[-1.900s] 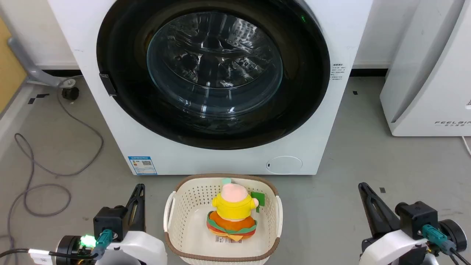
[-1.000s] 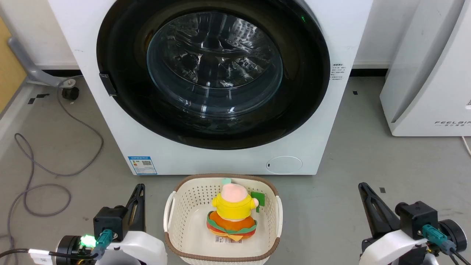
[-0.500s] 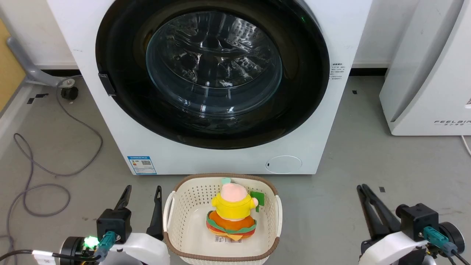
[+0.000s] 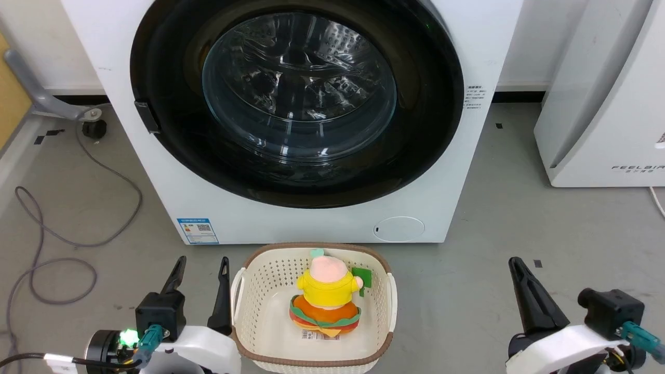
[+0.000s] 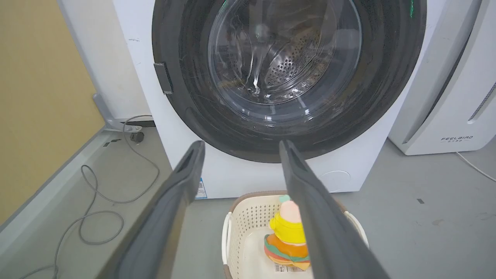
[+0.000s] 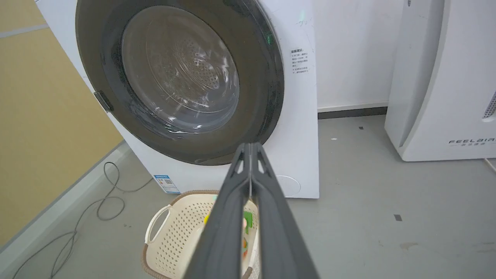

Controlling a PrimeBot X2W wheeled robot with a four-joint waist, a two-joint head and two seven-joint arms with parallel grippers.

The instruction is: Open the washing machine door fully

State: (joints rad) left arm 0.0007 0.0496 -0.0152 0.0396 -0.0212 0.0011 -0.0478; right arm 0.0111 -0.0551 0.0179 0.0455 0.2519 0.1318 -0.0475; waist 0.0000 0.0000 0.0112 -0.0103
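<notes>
Step 1, reaching the closed washing machine door (image 4: 298, 91), awaits us: left end effector (image 4: 202, 259) released, right end effector (image 4: 515, 262) clenched empty; next we hook its edge tab (image 4: 147, 117).

The left hand (image 4: 202, 259) has two long dark fingers (image 5: 166, 221), flat-faced and tapering to narrow tips, mounted on a boxy black block (image 4: 160, 311). Behind it sit a glossy white forearm shell (image 4: 202, 348), a teal connector (image 4: 149, 336), a glowing green light (image 4: 127, 337) and a black cable (image 4: 21, 358) with a white tag. The right hand (image 4: 514, 262) matches: dark wedge-shaped fingers, black housing (image 4: 610, 311), teal plug (image 4: 641, 338), white casing (image 4: 556, 348).
</notes>
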